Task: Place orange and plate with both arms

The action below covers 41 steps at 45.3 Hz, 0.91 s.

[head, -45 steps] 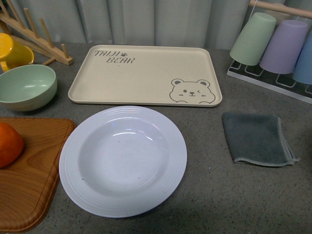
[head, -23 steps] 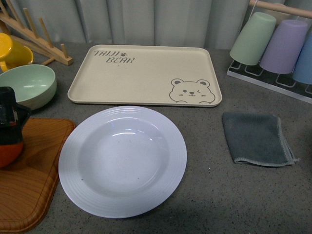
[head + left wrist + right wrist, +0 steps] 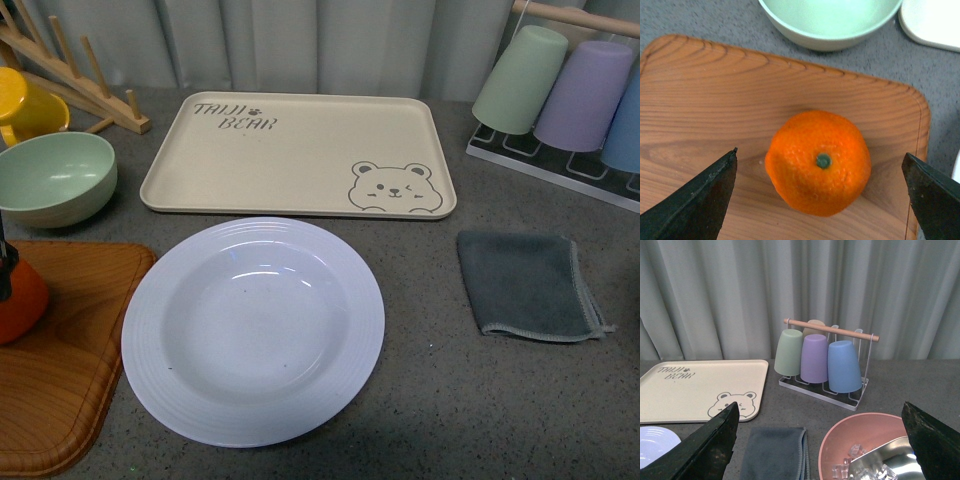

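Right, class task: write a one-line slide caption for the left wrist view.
Open left gripper is above the orange, stem up, on the wooden board.

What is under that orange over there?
The orange rests on a wooden board, which lies on the grey counter. The patch of board directly beneath the fruit is hidden by it.

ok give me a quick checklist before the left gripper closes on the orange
1. Left gripper open: ok.
2. Orange between its fingers: not yet.
3. Fingers low enough around the orange: not yet.
4. Orange resting on the board, stem up: ok.
5. Plate empty: ok.
6. Right gripper open, holding nothing: ok.
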Available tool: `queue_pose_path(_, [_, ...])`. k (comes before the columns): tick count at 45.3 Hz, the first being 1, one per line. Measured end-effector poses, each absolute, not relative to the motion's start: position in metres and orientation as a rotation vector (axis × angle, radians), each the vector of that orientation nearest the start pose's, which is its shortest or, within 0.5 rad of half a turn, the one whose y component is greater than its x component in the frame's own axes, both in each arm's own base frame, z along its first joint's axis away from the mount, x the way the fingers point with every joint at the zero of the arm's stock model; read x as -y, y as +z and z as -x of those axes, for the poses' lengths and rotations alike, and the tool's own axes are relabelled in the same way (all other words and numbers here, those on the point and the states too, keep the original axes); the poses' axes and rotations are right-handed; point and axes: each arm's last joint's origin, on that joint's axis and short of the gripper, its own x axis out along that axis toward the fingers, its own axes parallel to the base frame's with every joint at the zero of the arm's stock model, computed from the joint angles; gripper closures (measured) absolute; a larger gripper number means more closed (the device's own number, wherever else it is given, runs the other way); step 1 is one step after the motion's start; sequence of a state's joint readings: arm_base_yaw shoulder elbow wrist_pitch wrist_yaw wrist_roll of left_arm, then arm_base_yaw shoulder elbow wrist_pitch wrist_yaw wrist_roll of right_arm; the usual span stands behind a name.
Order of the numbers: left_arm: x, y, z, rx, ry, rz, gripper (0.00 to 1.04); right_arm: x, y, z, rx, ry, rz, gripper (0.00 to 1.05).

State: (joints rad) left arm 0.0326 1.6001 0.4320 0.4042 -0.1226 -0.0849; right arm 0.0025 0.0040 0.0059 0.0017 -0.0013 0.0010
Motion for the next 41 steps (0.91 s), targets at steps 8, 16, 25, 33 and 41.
queue_pose_path(8, [-0.013, 0.093, -0.252, -0.789, 0.164, 0.042, 0.07, 0.0, 0.165, -0.098, 0.004, 0.004, -0.001, 0.09])
queue_pose_path(16, [-0.019, 0.087, -0.26, -0.821, 0.203, 0.022, 0.07, 0.0, 0.165, -0.098, 0.004, 0.004, -0.001, 0.09])
queue_pose_path(25, [-0.027, 0.08, -0.268, -0.874, 0.229, 0.037, 0.07, 0.0, 0.165, -0.098, 0.004, 0.004, -0.001, 0.09])
queue_pose_path(33, [-0.028, 0.079, -0.268, -0.879, 0.235, 0.054, 0.29, 0.0, 0.165, -0.098, 0.004, 0.004, -0.001, 0.09])
queue_pose_path(41, [-0.028, 0.081, -0.267, -0.874, 0.236, 0.07, 0.4, 0.0, 0.165, -0.098, 0.004, 0.004, -0.001, 0.09])
